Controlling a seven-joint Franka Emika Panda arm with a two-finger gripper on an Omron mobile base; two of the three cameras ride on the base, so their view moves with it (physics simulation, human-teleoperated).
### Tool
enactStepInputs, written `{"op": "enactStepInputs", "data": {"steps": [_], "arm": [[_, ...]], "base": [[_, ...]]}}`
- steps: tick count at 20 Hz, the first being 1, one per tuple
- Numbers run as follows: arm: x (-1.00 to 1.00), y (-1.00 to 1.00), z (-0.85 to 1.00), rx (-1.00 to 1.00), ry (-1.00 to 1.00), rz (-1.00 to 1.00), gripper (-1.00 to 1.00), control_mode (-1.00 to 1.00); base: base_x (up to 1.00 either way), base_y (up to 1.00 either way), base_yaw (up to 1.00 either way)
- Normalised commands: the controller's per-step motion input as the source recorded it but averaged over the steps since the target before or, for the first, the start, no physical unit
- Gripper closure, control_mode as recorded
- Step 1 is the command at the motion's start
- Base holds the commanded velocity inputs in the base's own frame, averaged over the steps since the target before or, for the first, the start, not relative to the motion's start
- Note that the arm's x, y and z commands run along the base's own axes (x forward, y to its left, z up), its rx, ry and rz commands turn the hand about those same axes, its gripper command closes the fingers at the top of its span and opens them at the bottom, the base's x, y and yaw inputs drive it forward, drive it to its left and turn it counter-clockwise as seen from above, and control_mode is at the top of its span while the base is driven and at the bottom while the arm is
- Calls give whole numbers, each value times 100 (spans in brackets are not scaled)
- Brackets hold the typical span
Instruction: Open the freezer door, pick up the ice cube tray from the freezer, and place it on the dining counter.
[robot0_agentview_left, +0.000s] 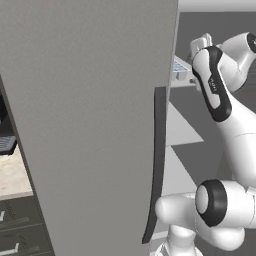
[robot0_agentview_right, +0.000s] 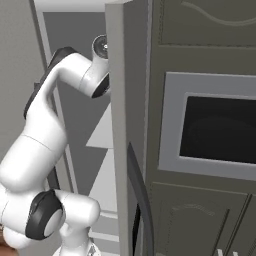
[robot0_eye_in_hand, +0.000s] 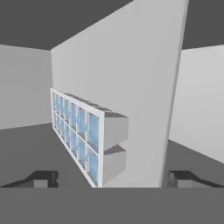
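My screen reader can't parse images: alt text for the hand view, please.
A light-blue ice cube tray with two rows of cells lies on a pale freezer shelf, ahead of the open gripper, untouched.

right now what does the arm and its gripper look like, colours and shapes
The arm is made of smooth, rounded glossy white segments with dark grey to black bands at the joints and a long dark inlay along one link. No loose cables show. The gripper has two small dark, blocky finger tips with lighter grey faces.
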Motion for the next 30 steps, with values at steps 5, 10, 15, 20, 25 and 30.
{"op": "enactStepInputs", "data": {"steps": [5,10,15,20,25,30], "arm": [[44,-1,-22,0,1,0,-100,-100],[53,-1,-3,0,0,0,-100,-100],[48,-2,0,0,1,0,-100,-100],[31,-6,-1,0,3,0,-100,-100],[33,-1,-12,0,0,0,-100,-100],[31,0,-23,0,0,0,100,-100]], "base": [[0,0,0],[0,0,0],[0,0,0],[0,0,0],[0,0,0],[0,0,0]]}}
